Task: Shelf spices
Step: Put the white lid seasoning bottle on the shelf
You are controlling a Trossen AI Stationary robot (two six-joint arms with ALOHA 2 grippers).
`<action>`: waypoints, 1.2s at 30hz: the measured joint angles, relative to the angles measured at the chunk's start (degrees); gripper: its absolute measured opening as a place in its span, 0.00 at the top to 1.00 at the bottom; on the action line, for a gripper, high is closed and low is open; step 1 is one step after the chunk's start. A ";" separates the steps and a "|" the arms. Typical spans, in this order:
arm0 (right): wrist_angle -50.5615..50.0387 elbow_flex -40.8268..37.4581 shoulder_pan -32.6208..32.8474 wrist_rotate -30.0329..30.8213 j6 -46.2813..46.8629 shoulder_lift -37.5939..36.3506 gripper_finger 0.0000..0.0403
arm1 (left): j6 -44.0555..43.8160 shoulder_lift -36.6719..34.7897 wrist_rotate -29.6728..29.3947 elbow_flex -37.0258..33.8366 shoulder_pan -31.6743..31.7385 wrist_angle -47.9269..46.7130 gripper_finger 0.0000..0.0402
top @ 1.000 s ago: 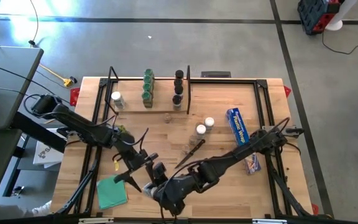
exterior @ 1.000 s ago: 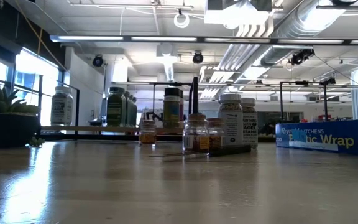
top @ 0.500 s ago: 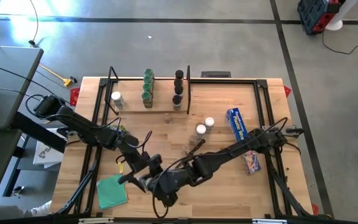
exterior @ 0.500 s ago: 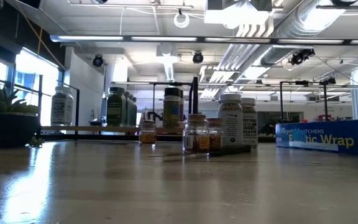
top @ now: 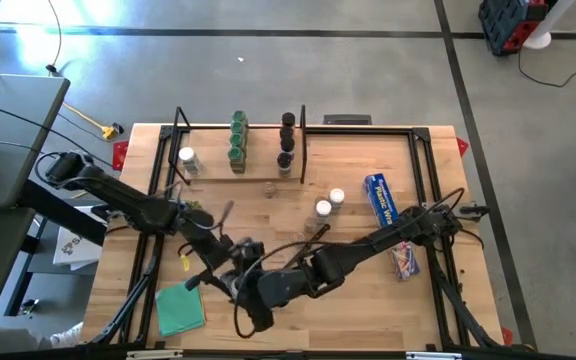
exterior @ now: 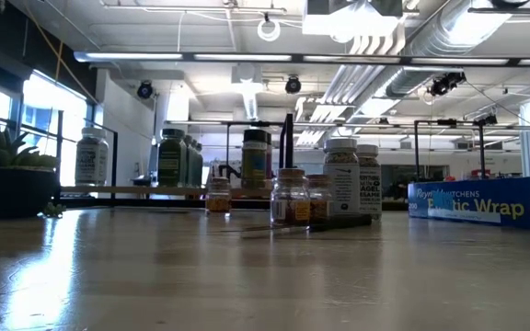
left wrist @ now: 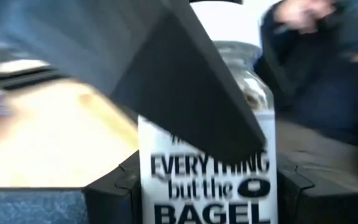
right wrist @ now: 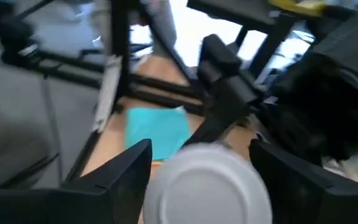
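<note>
Squarely between both arms' jaws, one white-capped bagel-seasoning jar (left wrist: 207, 155).

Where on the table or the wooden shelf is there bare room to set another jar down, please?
The pale wooden shelf has a gap between its green-capped jars and black-capped jars. Bare tabletop lies between the shelf's right rod and the long blue wrap box. The front centre is crowded: left gripper and right gripper meet there beside the teal cloth.
</note>
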 joint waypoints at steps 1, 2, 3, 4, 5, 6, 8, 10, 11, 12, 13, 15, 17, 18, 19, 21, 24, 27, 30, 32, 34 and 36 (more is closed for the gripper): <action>-0.63 0.66 0.06 2.10 0.93 -0.01 0.34 | 1.14 -1.82 -3.84 0.00 -0.33 -1.94 0.53; -1.24 1.05 0.24 4.75 1.57 -0.05 0.33 | 2.36 -3.46 -8.33 0.00 -0.82 -3.70 0.53; -1.21 0.86 0.46 7.85 1.64 -0.55 0.33 | 3.72 -5.03 -13.22 0.00 -1.35 -5.25 0.53; -1.46 0.68 0.81 10.91 1.56 -0.99 0.33 | 4.61 -6.45 -18.41 0.00 -2.12 -6.73 0.53; -1.72 0.68 1.14 14.54 1.55 -1.25 0.33 | 5.72 -7.59 -23.27 0.01 -2.87 -7.28 0.53; -1.84 0.67 1.53 18.43 1.82 -1.58 0.33 | 6.76 -8.67 -28.37 0.07 -3.63 -7.69 0.53; -2.27 0.62 2.05 26.17 2.57 -1.71 0.33 | 9.13 -10.53 -38.01 0.11 -5.48 -8.94 0.53; -2.36 0.62 2.49 32.12 5.44 -1.82 0.32 | 11.46 -11.25 -49.42 0.11 -7.30 -9.91 0.53; -2.48 0.62 2.63 32.74 7.06 -1.91 0.32 | 12.15 -11.33 -56.15 0.07 -8.20 -9.87 0.53; -2.58 0.62 2.59 33.09 8.49 -1.96 0.32 | 13.40 -11.37 -62.69 0.07 -8.94 -9.51 0.53; -2.79 0.60 2.61 33.14 10.14 -1.96 0.32 | 14.88 -11.17 -68.97 0.10 -9.56 -9.03 0.53; -3.04 0.51 2.30 33.21 12.98 -1.90 0.32 | 17.80 -10.07 -78.25 0.17 -10.76 -8.80 0.53; -3.26 0.51 1.65 33.61 15.57 -1.89 0.32 | 20.62 -8.72 -83.00 0.06 -11.75 -9.03 0.53; -3.46 0.51 1.33 34.04 16.84 -1.89 0.32 | 22.12 -8.09 -84.13 0.00 -12.08 -8.28 0.53; -3.76 0.51 1.10 34.59 17.92 -1.89 0.32 | 23.41 -7.61 -85.03 0.00 -12.42 -6.60 0.53; -4.29 0.51 1.02 35.94 20.24 -1.89 0.32 | 26.02 -6.41 -87.41 0.11 -13.17 -2.97 0.53; -5.72 0.51 1.10 39.39 22.76 -1.99 0.32 | 31.53 -4.45 -90.48 0.11 -14.53 0.88 0.53; -6.22 0.51 1.63 41.57 22.70 -2.35 0.32 | 36.81 -2.90 -94.15 0.11 -16.71 5.25 0.53; -6.22 0.51 2.08 42.07 22.59 -2.98 0.32 | 43.82 -1.22 -95.79 0.11 -18.74 12.82 0.53; -6.18 0.51 2.56 41.86 23.55 -3.57 0.32 | 48.16 -0.20 -96.11 0.11 -20.54 18.77 0.53; -6.15 0.51 3.06 41.52 25.21 -4.36 0.32 | 52.51 0.65 -96.14 0.11 -22.21 24.06 0.53; -6.05 0.51 3.49 41.20 27.21 -5.23 0.32 | 56.42 1.36 -96.13 0.11 -23.65 28.22 0.53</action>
